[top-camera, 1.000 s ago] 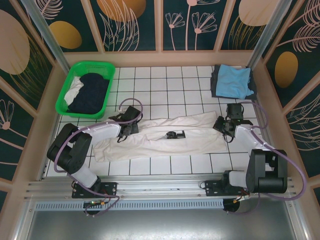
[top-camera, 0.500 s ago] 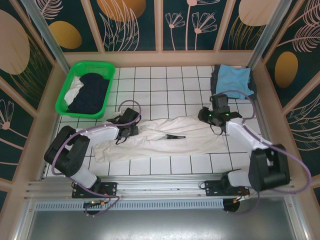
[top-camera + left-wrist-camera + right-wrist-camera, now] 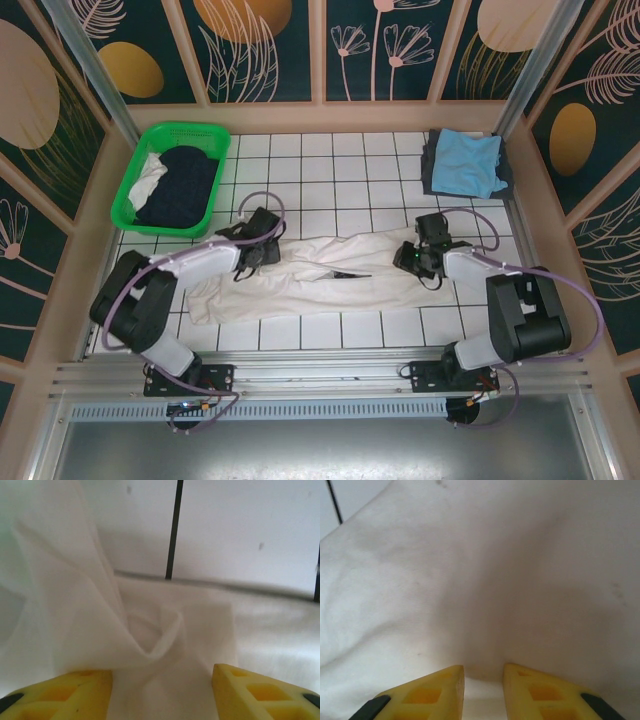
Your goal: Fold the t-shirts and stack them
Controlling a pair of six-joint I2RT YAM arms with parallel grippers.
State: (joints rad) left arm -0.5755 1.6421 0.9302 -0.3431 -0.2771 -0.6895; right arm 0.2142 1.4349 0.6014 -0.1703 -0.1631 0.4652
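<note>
Across the tiled table (image 3: 350, 160) the white t-shirt (image 3: 300, 285) lies as a long crumpled band from left to right. The right gripper (image 3: 483, 672) rests on its right end, jaws part open. The left gripper (image 3: 162, 672) has jaws wide open around a loose fold. If only one side pulls, the shirt probably twists and folds unevenly.

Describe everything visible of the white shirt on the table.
The white shirt is thin, soft cloth, lying crumpled in a long band across the tiled table, with a small dark print near its middle. The left gripper sits on its far edge toward the left, fingers open around a raised fold. The right gripper rests on its right end with fingers part open.
</note>
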